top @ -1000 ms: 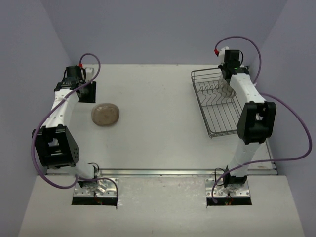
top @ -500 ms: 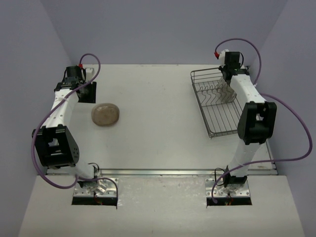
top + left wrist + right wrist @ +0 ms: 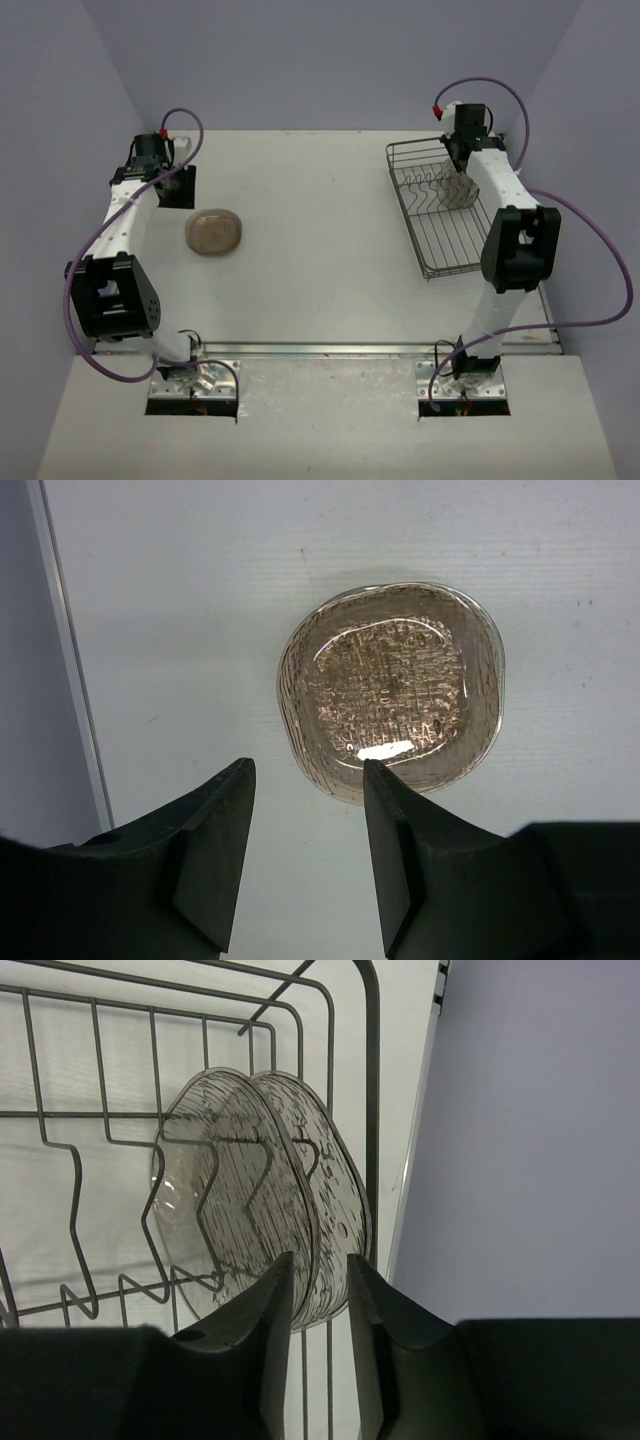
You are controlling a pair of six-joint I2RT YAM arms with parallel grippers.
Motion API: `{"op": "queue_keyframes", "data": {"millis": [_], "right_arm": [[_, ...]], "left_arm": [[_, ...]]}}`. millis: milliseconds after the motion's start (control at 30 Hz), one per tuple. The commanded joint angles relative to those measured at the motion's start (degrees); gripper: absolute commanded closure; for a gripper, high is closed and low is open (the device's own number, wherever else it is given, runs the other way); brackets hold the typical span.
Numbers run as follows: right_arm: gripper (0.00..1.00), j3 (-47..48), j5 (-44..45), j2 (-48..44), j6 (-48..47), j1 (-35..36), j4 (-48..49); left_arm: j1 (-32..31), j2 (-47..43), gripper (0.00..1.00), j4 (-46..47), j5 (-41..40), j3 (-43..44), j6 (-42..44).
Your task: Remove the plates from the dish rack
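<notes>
**Counter** (image 3: pixel 320 290): pale flat surface that carries every item listed.

**Dish rack** (image 3: pixel 404 205): dark wire basket with low sides and upright divider prongs. It stands on the right far part of the counter, beside the right arm.

**Racked plates** (image 3: pixel 215 1190): two clear, ribbed plates with a rounded-square outline. They stand on edge among the prongs at the rack's far end, leaning together, just beside the end rim wire (image 3: pixel 372 1110).

**Flat plate** (image 3: pixel 390 690): smoky brown and translucent. It lies flat on the left part of the counter, well apart from the rack. Its rim lines look doubled, and whether it is one plate or a stack cannot be told.

**Left gripper** (image 3: pixel 305 800): fingers spread with nothing between them. It is poised above the counter at the near edge of the flat plate, not touching it.

**Right gripper** (image 3: pixel 320 1290): over the far end of the rack. Its fingers are close together and straddle the near rim of the racked plates. Whether they actually pinch a plate cannot be told.
</notes>
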Motion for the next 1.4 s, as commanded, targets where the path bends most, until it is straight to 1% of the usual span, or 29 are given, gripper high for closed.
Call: {"op": "queue_keyframes", "data": {"millis": [0, 300, 367, 467, 500, 600, 633, 733, 800, 933, 1033, 1133, 1200, 1267, 1300, 1367], "right_arm": [[0.72, 3.13, -1.19, 0.44, 1.04, 0.25, -0.08], [0.73, 3.99, 1.36, 6.1, 0.34, 0.25, 1.65], [0.75, 4.12, 2.49, 7.05, 0.16, 0.25, 2.09], [0.82, 3.74, 3.62, 7.1, 0.02, 0.25, 2.64], [0.85, 3.49, 3.72, 6.61, 0.15, 0.25, 2.8], [0.9, 2.53, 3.52, 3.63, 0.41, 0.71, 3.01], [0.94, 1.99, 3.46, 2.36, 0.17, 1.79, 3.31], [0.99, 1.27, 4.33, -1.15, -1.82, 2.52, 4.62], [0.99, 1.09, 4.92, -2.69, -2.88, 2.97, 5.87], [1.0, 0.56, 6.43, -6.79, -5.89, 4.28, 9.17], [1.0, 1.28, 7.68, -8.37, -7.77, 5.35, 10.91], [1.0, 3.01, 8.16, -10.89, -8.94, 6.0, 12.0], [1.0, 5.85, 6.01, -12.15, -5.98, 6.02, 8.78], [1.0, 9.87, 0.7, -13.34, -1.07, 6.04, 0.57], [1.0, 11.97, -1.89, -13.84, 1.26, 6.05, -2.04], [1.0, 13.6, -10.16, -15.21, 7.8, 6.41, -8.79]], "left_arm": [[-0.55, -0.61, 0.54, 1.84, 0.67, 0.84, -0.66], [-0.55, -1.52, 0.49, 1.96, -0.42, 0.41, -0.14], [-0.55, -1.7, 0.47, 1.96, -0.42, 0.46, -0.05], [-0.55, -1.83, 0.45, 1.92, -0.38, 0.5, -0.05], [-0.55, -1.9, 0.44, 1.88, -0.29, 0.5, -0.09], [-0.55, -2.14, 0.42, 1.87, 0.25, 0.44, -0.2], [-0.55, -2.26, 0.4, 1.87, 0.37, 0.5, -0.14], [-0.55, -2.27, 0.38, 1.79, 0.47, 0.67, -0.31], [-0.55, -2.33, 0.36, 1.7, 0.84, 0.82, -0.4], [-0.55, -2.78, 0.24, 1.35, 2.37, 1.12, -0.66], [-0.55, -3.52, 0.22, 1.26, 3.61, 1.3, -0.93], [-0.55, -4.88, 0.22, 1.05, 8.29, 1.99, -1.02], [-0.49, -7.44, 0.22, 1.02, 14.19, 2.29, -0.26], [-0.55, -11.24, 0.22, 2.63, 25.27, 1.61, -0.22], [-0.55, -13.9, 0.22, 4.52, 28.33, 0.99, -1.43], [-0.64, -16.27, 0.2, 6.92, 34.93, 0.49, -3.86]]}}
